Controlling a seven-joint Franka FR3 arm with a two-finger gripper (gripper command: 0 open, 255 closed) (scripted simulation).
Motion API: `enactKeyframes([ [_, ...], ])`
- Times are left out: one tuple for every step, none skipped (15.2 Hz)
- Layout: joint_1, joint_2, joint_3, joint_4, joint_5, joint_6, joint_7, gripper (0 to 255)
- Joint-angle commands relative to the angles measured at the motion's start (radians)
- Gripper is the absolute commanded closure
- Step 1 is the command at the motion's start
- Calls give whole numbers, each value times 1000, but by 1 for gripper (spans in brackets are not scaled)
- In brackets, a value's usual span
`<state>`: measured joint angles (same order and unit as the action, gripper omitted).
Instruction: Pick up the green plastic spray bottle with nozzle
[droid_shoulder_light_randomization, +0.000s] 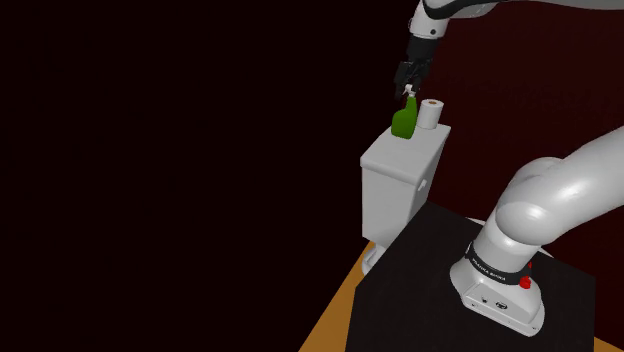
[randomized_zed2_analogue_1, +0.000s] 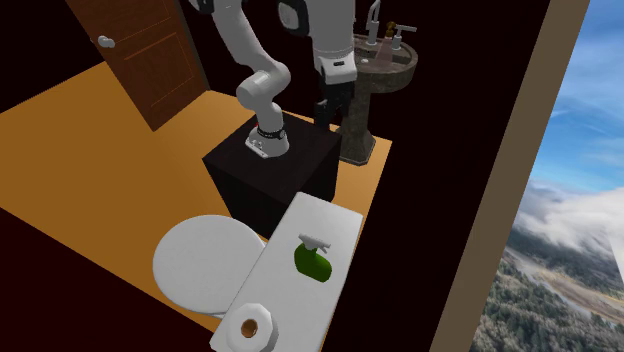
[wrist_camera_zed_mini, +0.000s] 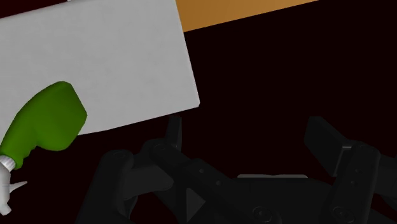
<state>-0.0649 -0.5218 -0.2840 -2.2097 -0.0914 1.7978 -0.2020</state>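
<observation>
**Tank-top layout**
Spray bottle (droid_shoulder_light_randomization: 403, 122) and paper roll (droid_shoulder_light_randomization: 432, 113) sit on the toilet tank (droid_shoulder_light_randomization: 400, 175). Shoulder view: roll just beside bottle at its 2 o'clock, gripper (droid_shoulder_light_randomization: 408, 90) at bottle's 12, stand (droid_shoulder_light_randomization: 440, 290) at tank's 5.

White arm (droid_shoulder_light_randomization: 545, 200) bears dark joints, a red button (droid_shoulder_light_randomization: 526, 283), black tool (wrist_camera_zed_mini: 248, 137).

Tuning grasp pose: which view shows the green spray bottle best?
Second exterior view: the whole green spray bottle, white nozzle included, on the toilet tank lid. Shoulder view shows it far off beside the paper roll; wrist view cuts off its nozzle end.
</observation>
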Motion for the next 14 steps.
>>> enactKeyframes([
  [-7, 41, -42, 26, -3, 14, -51, 0],
  [-8, 69, -63, 47, -1, 20, -77, 0],
  [-10, 97, -84, 69, 3, 25, -103, 0],
  [-11, 126, -106, 92, 8, 29, -129, 0],
  [-12, 157, -127, 116, 14, 33, -156, 0],
  [-13, 188, -148, 142, 22, 37, -184, 0],
  [-14, 221, -169, 169, 33, 39, -212, 0],
  [-16, 255, -190, 197, 45, 41, -241, 0],
  [-18, 290, -210, 227, 59, 42, -270, 0],
  [-21, 327, -230, 258, 76, 42, -300, 0],
  [-25, 365, -249, 290, 94, 40, -331, 0],
  [-30, 404, -268, 324, 115, 38, -362, 0],
  [-36, 445, -286, 360, 137, 34, -394, 0],
  [-45, 487, -302, 397, 162, 28, -425, 0],
])
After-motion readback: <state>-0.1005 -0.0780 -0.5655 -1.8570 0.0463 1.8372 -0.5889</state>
